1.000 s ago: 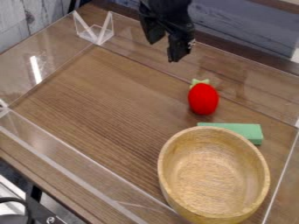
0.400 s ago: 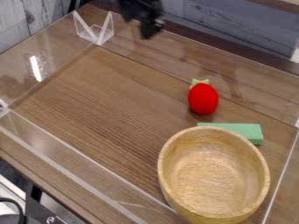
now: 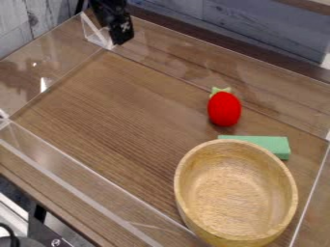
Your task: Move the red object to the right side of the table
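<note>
The red strawberry is seen on the right part of the brown wood table, and a small green top is seen at its upper end. One strawberry, one round wooden bowl and one flat green block can be counted. The block is placed between the strawberry and the bowl, just beside the rim of the bowl, and the strawberry is set apart from both. Nothing is held in the bowl. One clear, see-through wall is seen along the left side of the table. No brand, label or writing can be read. One black gripper is seen at the top left, well apart from the strawberry. Its fingers are spread wide, and nothing is seen to be held by it.
</note>
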